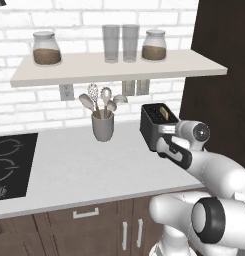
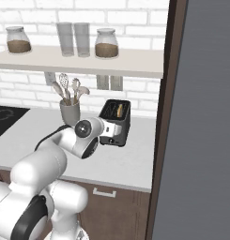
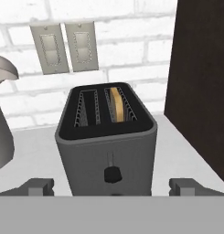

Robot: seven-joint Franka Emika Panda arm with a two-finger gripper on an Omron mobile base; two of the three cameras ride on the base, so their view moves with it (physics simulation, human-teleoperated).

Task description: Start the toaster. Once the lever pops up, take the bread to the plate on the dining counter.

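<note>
**Open gripper squared up to toaster front**

Gripper jaws spread wide, nothing between them; the two fingertips sit low at either side of the toaster front, apart from its walls as far as the hand view shows. Contact cannot be judged from the base views, where the wrist covers the toaster's lower front. Toaster knob lies midway between the tips, low on the front face. Bread stands in the right-hand slot; left slot bare. Toaster stands on the white worktop, near the dark tall cabinet. Utensil cup is to its left, black hob further left. Two wall switch plates behind. Shelf above carries two jars and two glasses.
</note>
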